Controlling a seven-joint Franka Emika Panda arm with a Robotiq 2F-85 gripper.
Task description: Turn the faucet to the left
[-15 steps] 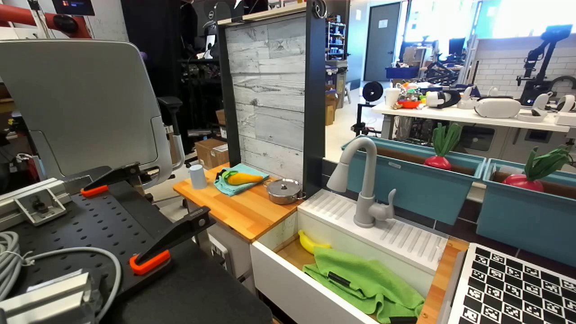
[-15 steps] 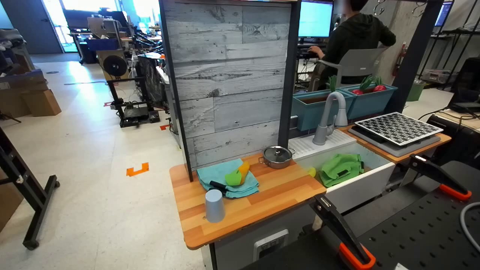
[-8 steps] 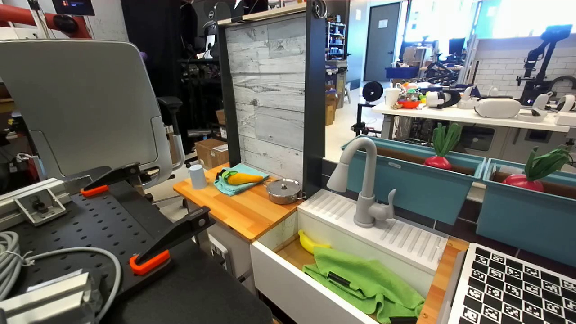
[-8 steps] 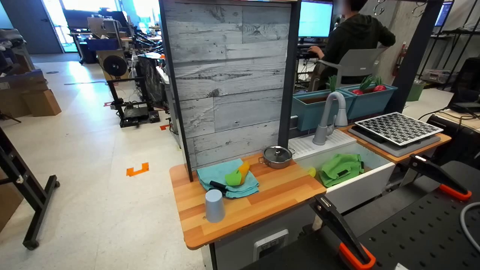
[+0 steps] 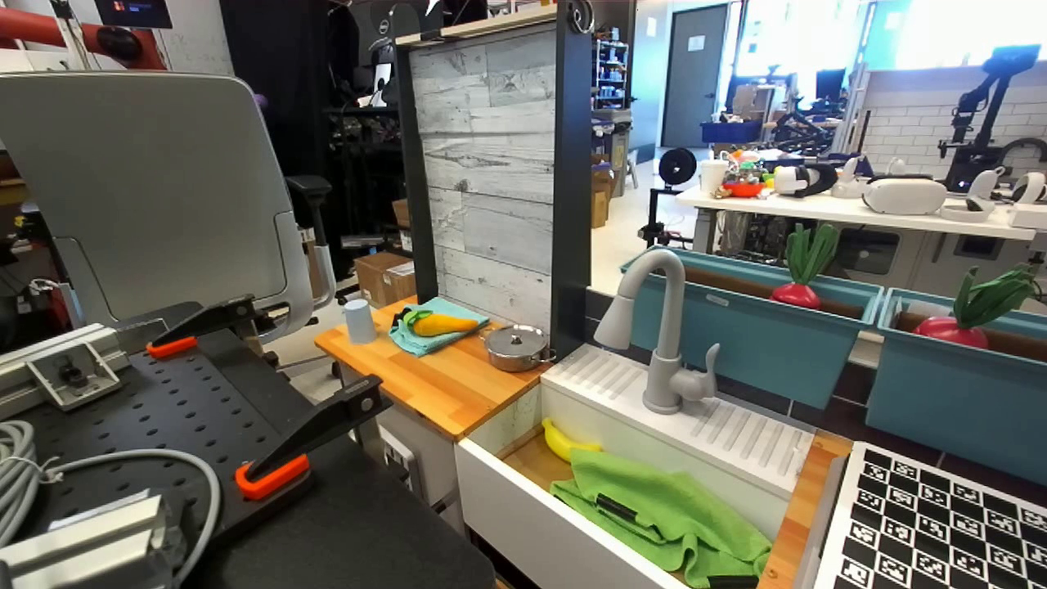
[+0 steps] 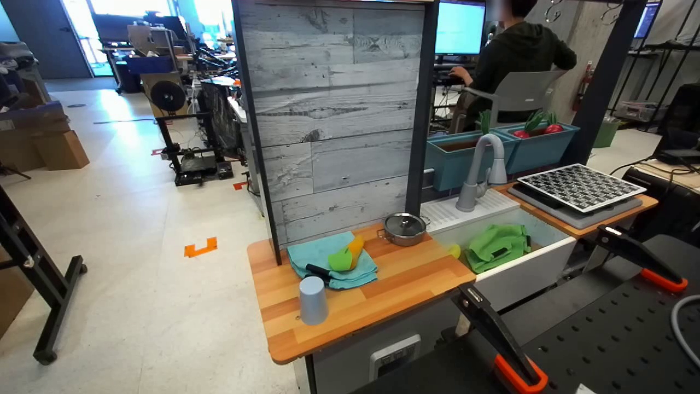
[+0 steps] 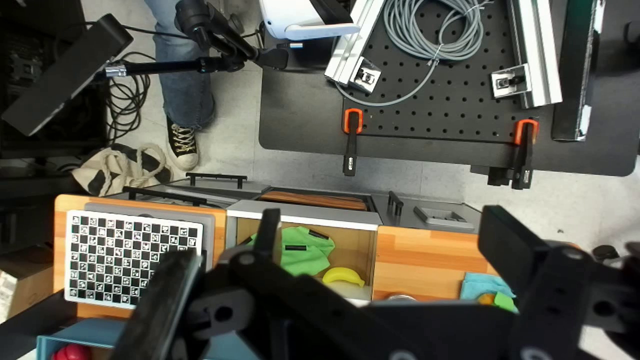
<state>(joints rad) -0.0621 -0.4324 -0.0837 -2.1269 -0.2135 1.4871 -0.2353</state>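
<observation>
The grey faucet stands upright on the white ribbed ledge behind the sink. Its spout bends down to the left of the stem in that exterior view, and its small lever sticks up on the right. In an exterior view, the faucet shows its spout head to the right of its stem. My gripper shows only in the wrist view, with its fingers wide apart and nothing between them. It is high above the counter. The faucet is not seen in the wrist view, where the gripper covers much of the lower part.
A green towel and a yellow banana lie in the sink. A lidded pot and an upright plank panel stand beside it. Teal planters are behind the faucet. A checkered board lies on the far counter.
</observation>
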